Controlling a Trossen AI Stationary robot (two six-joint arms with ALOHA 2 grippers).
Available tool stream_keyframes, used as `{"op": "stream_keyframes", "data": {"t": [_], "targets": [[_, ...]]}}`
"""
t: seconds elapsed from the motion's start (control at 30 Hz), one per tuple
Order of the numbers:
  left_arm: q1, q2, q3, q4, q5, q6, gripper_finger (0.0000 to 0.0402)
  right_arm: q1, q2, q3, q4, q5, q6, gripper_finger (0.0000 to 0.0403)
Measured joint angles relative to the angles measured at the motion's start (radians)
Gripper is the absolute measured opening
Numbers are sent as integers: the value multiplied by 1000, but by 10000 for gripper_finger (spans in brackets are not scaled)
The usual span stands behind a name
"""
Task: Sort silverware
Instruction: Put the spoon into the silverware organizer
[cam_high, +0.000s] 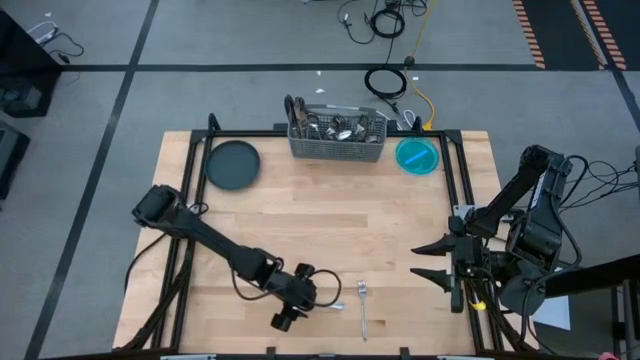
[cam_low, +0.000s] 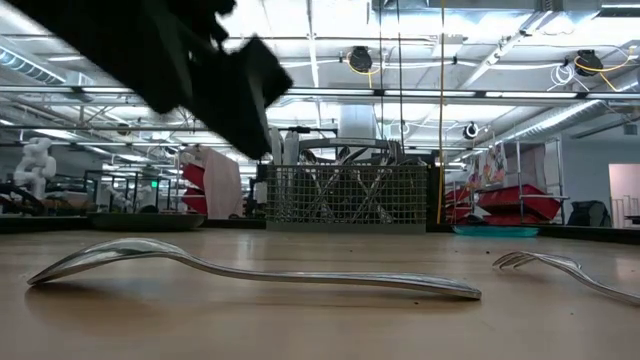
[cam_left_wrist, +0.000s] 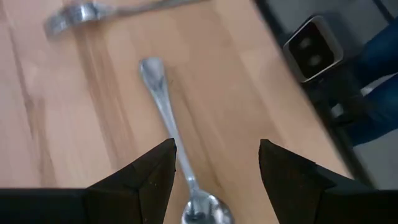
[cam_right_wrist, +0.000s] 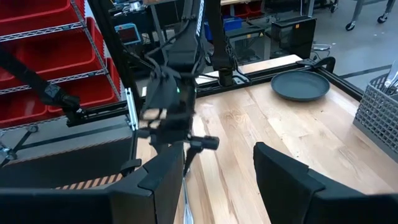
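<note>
A silver spoon (cam_left_wrist: 166, 118) lies flat on the wooden table near its front edge; it also shows as the spoon (cam_low: 250, 272) in the low view. A fork (cam_high: 363, 310) lies just to its right, seen as the fork (cam_left_wrist: 81, 14) from the left wrist. My left gripper (cam_left_wrist: 214, 180) hovers open above the spoon, slanting down, a finger on either side of the spoon's bowl (cam_left_wrist: 205, 213) without touching it. My right gripper (cam_high: 427, 262) waits open and raised at the table's right edge. More silverware stands in the grey mesh caddy (cam_high: 337, 138) at the far edge.
A dark round plate (cam_high: 232, 165) sits at the far left and a blue dish (cam_high: 417, 155) at the far right of the caddy. A black frame (cam_high: 455, 180) runs along the table's edges. Bare wood lies between the caddy and the two loose pieces.
</note>
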Motion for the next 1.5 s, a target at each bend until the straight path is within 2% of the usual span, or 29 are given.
{"op": "stream_keyframes", "data": {"t": [0.2,0.5,0.6,0.83,1.07,1.27,1.5], "targets": [[5,89,0,32,-7,-5,233,0,0,0,-1,-27,3,180],[9,188,7,27,-35,-115,222,0,0,0,0,-50,21,180],[10,192,8,-4,-42,-144,181,0,0,0,14,-53,22,180],[0,193,9,-51,-62,-159,25,20,0,0,27,-53,20,180],[-1,188,9,-65,-54,-186,14,24,0,0,26,-53,18,180],[5,128,29,-187,-38,-185,12,24,0,0,24,-52,14,180],[39,49,126,-582,-169,-132,1,24,0,0,20,-44,-5,180]]}}
